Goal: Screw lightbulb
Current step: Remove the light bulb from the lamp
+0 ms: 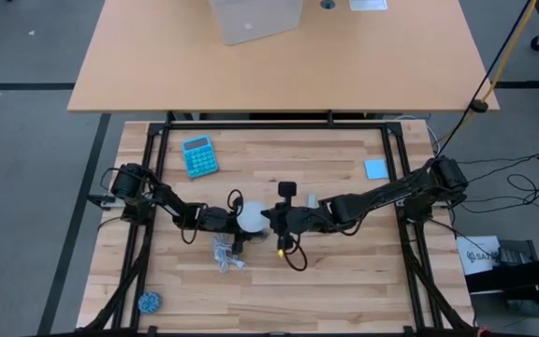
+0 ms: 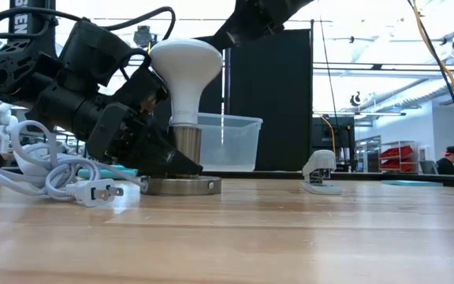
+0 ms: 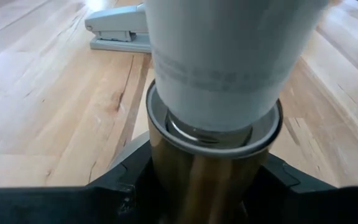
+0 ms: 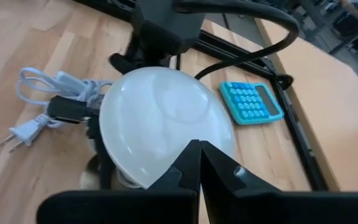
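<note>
While lightbulb point(image 3: 229, 56) print blurs, left gripper point(image 2: 160, 158) grips socket point(image 2: 184, 183)

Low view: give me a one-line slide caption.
Lightbulb stands upright in the socket, which the left gripper clamps; white cord beside.

Very little here can be read. On the floor just beyond the right edge of the worktop point(image 1: 279, 281), a white sheet point(image 1: 483, 255) carries dark letters that seem to begin "SAT", the rest too small to make out. The lightbulb point(image 3: 229, 62) has faint grey print running round its white neck, too blurred to read, and the keys of the blue calculator point(image 4: 251, 102) lying on the worktop beside the black frame show no legible figures.
</note>
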Motion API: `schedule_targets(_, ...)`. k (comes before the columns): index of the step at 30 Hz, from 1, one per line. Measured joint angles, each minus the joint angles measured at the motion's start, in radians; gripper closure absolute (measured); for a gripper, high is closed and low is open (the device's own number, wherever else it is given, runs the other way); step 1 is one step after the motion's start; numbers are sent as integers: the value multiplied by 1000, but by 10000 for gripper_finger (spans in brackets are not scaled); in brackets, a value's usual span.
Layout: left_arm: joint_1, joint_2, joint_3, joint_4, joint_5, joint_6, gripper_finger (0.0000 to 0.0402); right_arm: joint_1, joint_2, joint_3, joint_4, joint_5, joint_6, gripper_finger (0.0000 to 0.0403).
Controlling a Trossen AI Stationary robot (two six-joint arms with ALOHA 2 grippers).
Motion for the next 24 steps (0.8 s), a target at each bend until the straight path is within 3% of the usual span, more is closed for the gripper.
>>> schedule_targets(13, 0, 0, 0, 1, -2, 1, 225, 1, 1, 0, -61, -51, 25, 403)
schedule_targets(24, 2, 0, 1, -3, -11, -3, 225, 6, 5, -3, 24, -42, -47, 403)
